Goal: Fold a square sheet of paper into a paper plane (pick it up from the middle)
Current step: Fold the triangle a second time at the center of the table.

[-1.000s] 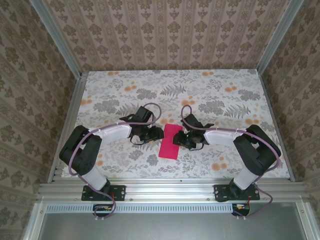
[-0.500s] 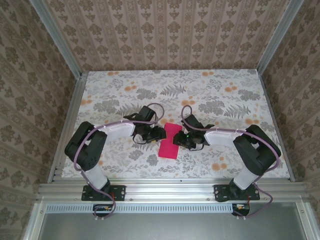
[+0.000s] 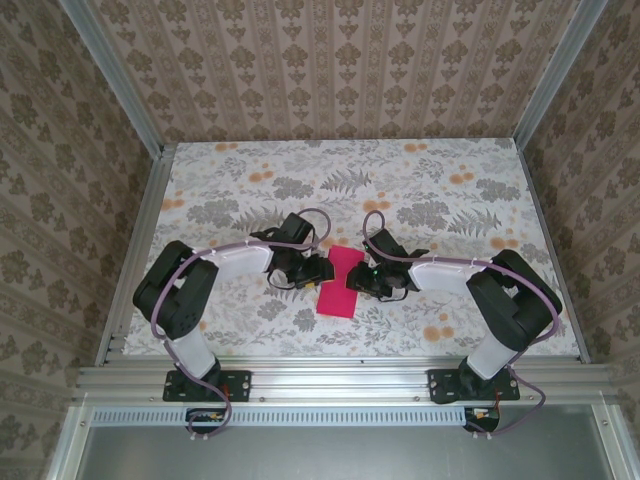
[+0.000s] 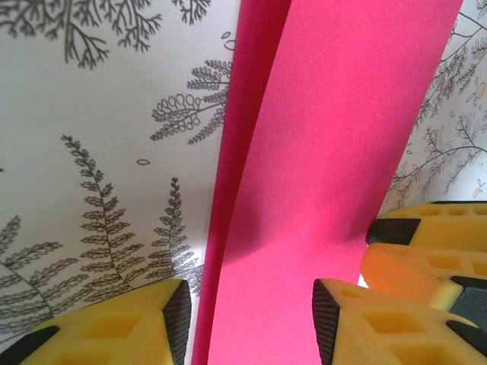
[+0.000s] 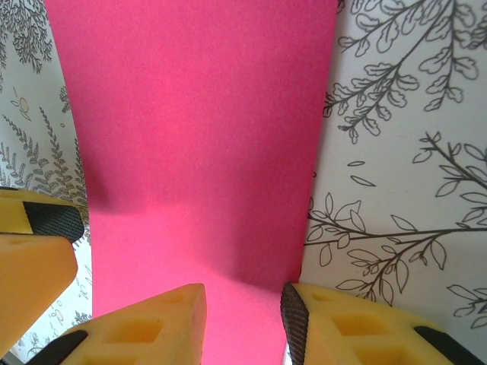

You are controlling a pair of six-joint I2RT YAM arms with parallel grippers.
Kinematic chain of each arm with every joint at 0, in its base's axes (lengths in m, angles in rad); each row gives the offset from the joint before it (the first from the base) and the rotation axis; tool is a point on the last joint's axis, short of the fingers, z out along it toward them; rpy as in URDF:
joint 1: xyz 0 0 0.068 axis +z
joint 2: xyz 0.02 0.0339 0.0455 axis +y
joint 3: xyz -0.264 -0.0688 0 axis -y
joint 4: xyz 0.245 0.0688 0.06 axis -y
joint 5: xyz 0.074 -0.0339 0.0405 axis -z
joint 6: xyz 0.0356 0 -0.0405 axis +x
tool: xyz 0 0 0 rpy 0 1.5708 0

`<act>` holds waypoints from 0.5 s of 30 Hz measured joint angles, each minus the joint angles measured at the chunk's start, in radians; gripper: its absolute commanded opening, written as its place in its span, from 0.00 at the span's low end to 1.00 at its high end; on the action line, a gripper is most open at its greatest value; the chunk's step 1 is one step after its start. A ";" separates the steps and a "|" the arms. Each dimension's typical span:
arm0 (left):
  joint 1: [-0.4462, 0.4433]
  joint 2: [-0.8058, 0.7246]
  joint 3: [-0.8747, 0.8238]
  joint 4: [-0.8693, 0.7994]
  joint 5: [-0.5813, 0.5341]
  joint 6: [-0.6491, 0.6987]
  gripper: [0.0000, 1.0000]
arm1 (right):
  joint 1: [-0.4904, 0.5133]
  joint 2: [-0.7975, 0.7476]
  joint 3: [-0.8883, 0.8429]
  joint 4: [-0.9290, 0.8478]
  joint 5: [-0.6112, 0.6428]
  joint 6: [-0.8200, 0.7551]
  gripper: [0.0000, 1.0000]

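Observation:
The square sheet of paper (image 3: 340, 285) is magenta-pink and lies folded into a narrow strip on the tablecloth between my two grippers. In the left wrist view the sheet (image 4: 327, 152) has its upper layer lifted a little along its left edge. My left gripper (image 3: 318, 272) hangs low over the strip's left side, jaws apart, with the pink paper (image 4: 259, 304) under the gap. My right gripper (image 3: 358, 280) is low over the right side, open by a narrower gap. Its right pad (image 5: 293, 319) sits at the edge of the paper (image 5: 198, 114).
The two grippers face each other closely across the strip: the right gripper's yellow fingers (image 4: 434, 251) show at the right of the left wrist view, the left gripper's fingers (image 5: 34, 258) at the left of the right wrist view. Floral tablecloth (image 3: 400, 180) stretches behind; patterned walls enclose the table.
My left gripper has moved right, from beside the paper to over its left edge, and its jaws have narrowed slightly. The right gripper has stayed where it was.

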 measured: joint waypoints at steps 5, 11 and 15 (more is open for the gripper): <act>-0.003 0.011 0.000 0.000 0.016 -0.004 0.45 | 0.000 0.000 -0.001 0.004 0.000 0.003 0.35; -0.003 0.017 0.002 0.000 0.028 -0.004 0.44 | 0.000 0.000 -0.003 0.011 0.000 0.004 0.35; -0.004 0.017 0.005 0.000 0.031 -0.004 0.41 | 0.000 0.000 -0.006 0.015 0.000 0.008 0.35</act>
